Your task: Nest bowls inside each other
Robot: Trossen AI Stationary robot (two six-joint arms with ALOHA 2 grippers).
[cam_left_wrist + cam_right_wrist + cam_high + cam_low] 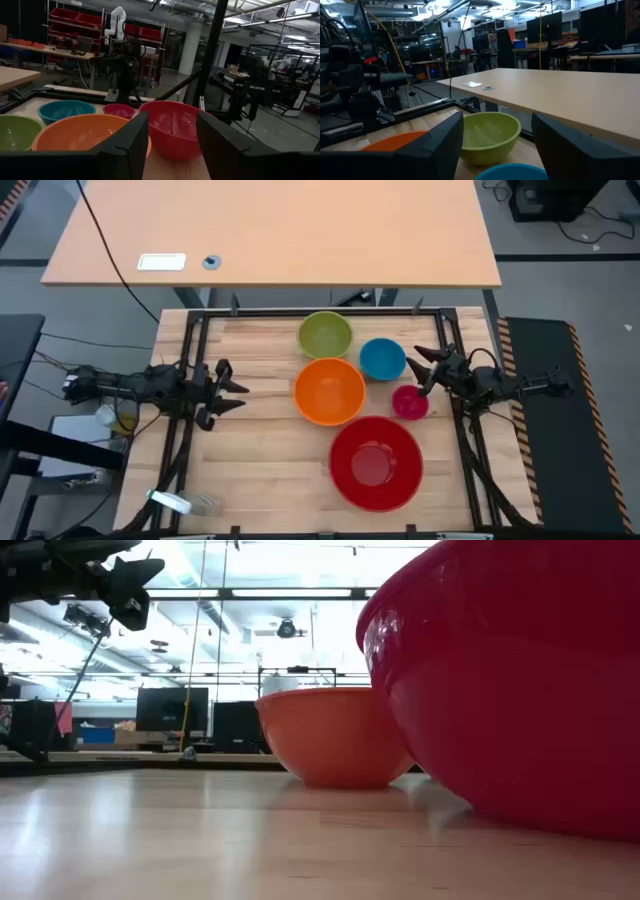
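Note:
Five bowls stand apart, each on its base on the wooden table: a large red one (375, 462) near the front, an orange one (329, 391), a lime green one (325, 335) at the back, a blue one (382, 359) and a small magenta-pink one (410, 402). My left gripper (236, 392) hovers open at the table's left, pointing toward the red bowl. My right gripper (424, 370) hovers open at the right, beside the blue and pink bowls, with the green bowl (487, 136) ahead of its fingers.
A black frame (320, 312) borders the wooden table. Behind it stands a tan desk (280, 230) with a small white card and a round blue item. Bare wood lies at the table's front left (240, 470).

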